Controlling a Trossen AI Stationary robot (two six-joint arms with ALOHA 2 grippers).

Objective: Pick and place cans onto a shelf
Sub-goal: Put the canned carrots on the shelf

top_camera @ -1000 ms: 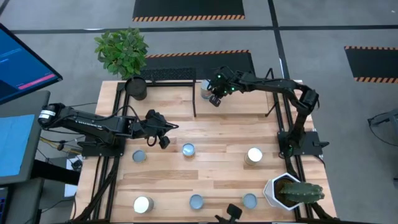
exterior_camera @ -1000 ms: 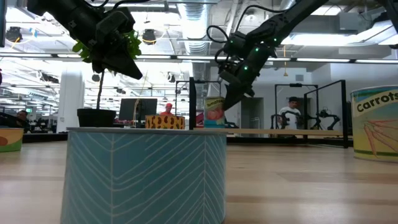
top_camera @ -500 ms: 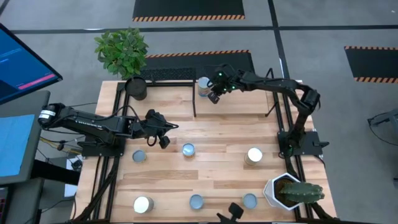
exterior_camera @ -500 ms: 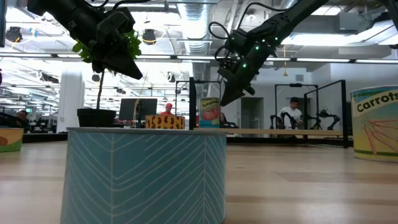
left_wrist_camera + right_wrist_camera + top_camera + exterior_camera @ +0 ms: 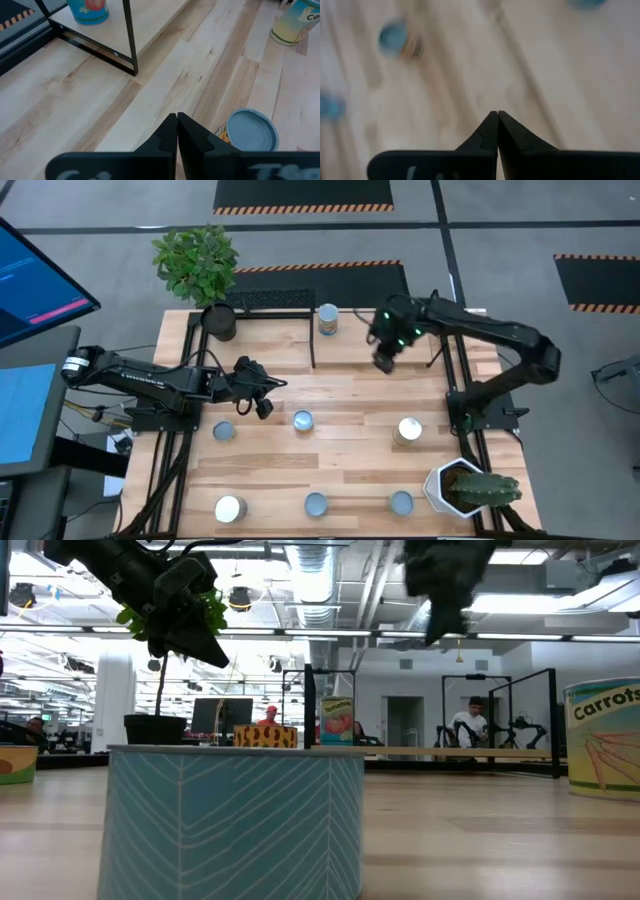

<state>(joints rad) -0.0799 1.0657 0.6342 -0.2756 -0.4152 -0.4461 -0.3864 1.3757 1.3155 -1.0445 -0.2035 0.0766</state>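
One can with a green label stands upright on the shelf's wooden board at the table's far side; it also shows in the low view and the left wrist view. Several more cans stand on the table, among them ones at the middle, left and right. My right gripper is shut and empty, in the air to the right of the shelved can. My left gripper is shut and empty, above the table left of the middle can.
A black plant pot stands at the far left by the shelf. A white cactus pot stands at the near right. More cans stand along the near edge. One can fills the low view's foreground.
My right gripper has drawn away from the can on the shelf, going up and toward the table's right and near edges. That can has shifted slightly to the left on the board and stands upright.
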